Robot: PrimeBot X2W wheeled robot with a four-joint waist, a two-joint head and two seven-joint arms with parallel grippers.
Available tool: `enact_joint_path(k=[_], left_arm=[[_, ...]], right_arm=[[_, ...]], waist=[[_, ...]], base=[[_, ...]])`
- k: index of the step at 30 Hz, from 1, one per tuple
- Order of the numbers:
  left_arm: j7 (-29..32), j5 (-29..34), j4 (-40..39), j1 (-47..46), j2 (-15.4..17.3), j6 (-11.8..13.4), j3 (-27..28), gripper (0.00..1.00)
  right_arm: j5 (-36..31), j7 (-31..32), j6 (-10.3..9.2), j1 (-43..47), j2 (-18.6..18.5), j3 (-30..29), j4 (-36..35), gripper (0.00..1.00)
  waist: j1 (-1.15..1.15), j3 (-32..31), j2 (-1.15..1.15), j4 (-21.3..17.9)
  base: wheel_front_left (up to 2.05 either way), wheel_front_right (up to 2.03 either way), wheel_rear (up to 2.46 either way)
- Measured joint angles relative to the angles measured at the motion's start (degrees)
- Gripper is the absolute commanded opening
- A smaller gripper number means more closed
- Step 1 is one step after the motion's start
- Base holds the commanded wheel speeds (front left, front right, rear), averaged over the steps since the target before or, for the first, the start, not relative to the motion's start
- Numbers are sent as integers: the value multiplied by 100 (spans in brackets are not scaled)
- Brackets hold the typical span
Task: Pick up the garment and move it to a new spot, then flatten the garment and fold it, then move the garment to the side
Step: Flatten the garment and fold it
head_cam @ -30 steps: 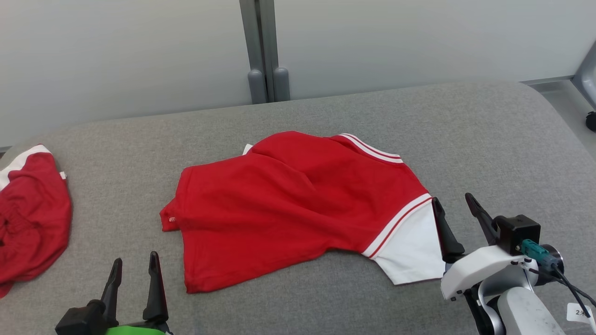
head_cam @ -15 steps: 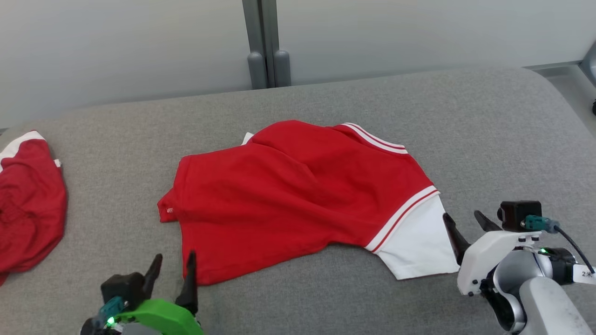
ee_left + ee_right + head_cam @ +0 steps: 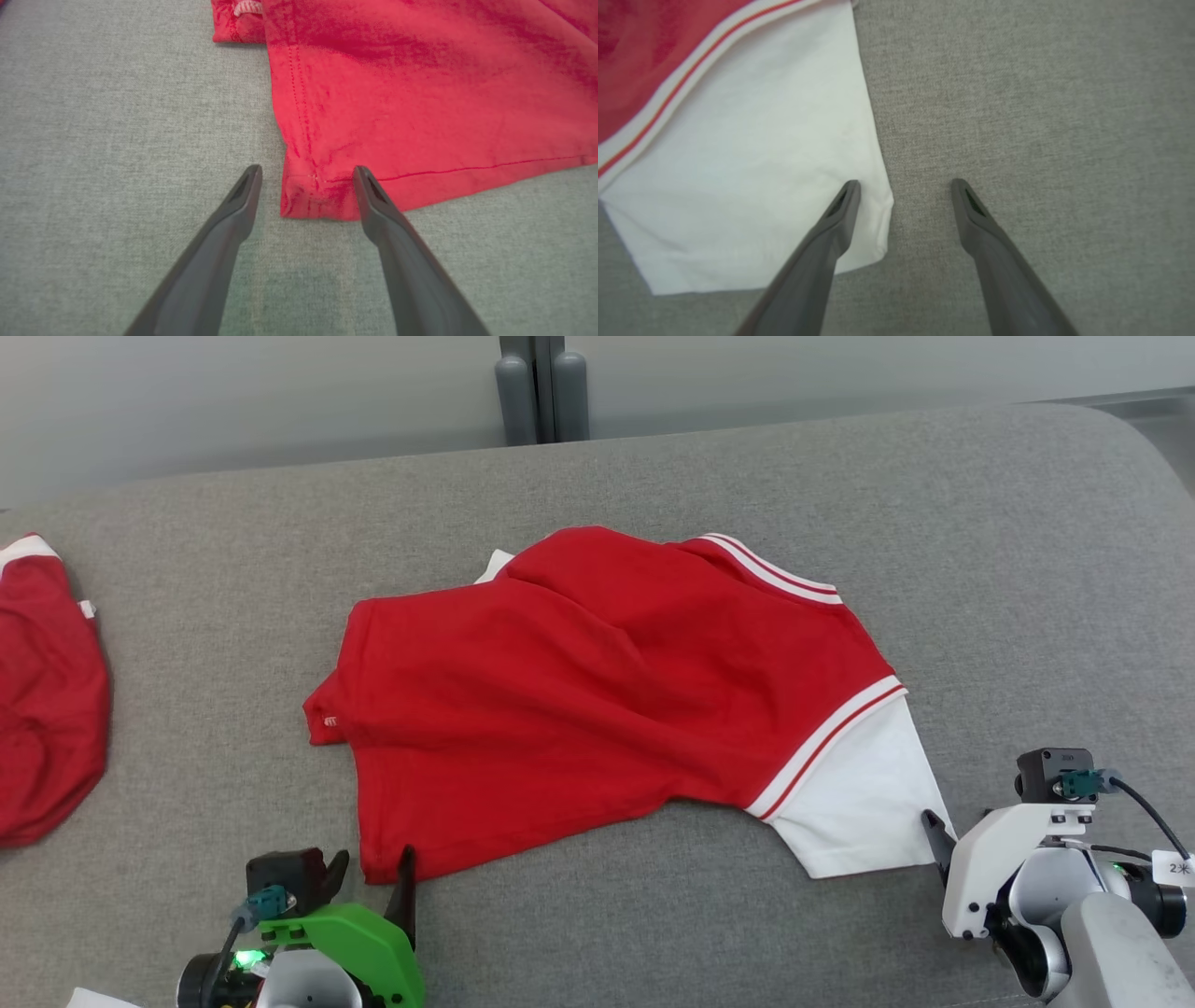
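On grey cushion (image 3: 1027, 569), red garment (image 3: 597, 691), left fingers (image 3: 232, 214), right fingers (image 3: 831, 228) — wide apart, empty, tag (image 3: 1172, 868) "2".

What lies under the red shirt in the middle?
The shirt lies on the grey surface, which shows all around it. A white corner peeks out from under its far edge. Whatever else is beneath is covered by the cloth.

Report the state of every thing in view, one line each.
red shirt: lying on the grey cushion, rumpled, not yet folded, not gripped.
white sleeve: spread flat, at the shirt's right end.
second red garment: bunched, at the cushion's left edge.
left gripper: open, fingers astride the shirt's hem corner.
right gripper: open, one finger over the sleeve's corner, the other over bare cushion.
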Motion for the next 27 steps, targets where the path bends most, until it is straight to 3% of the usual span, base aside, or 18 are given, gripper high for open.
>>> enact_joint_path(k=[14,27], left_arm=[[-74,223,2,-147,83,249,-153,100],[-75,143,23,-133,113,254,-191,100]], right_arm=[[182,-7,-51,-201,65,312,368,100],[557,160,-38,-65,10,810,229,100]], waist=[[0,187,0,62],[0,68,0,38]], base=[[0,0,0],[0,0,0]])
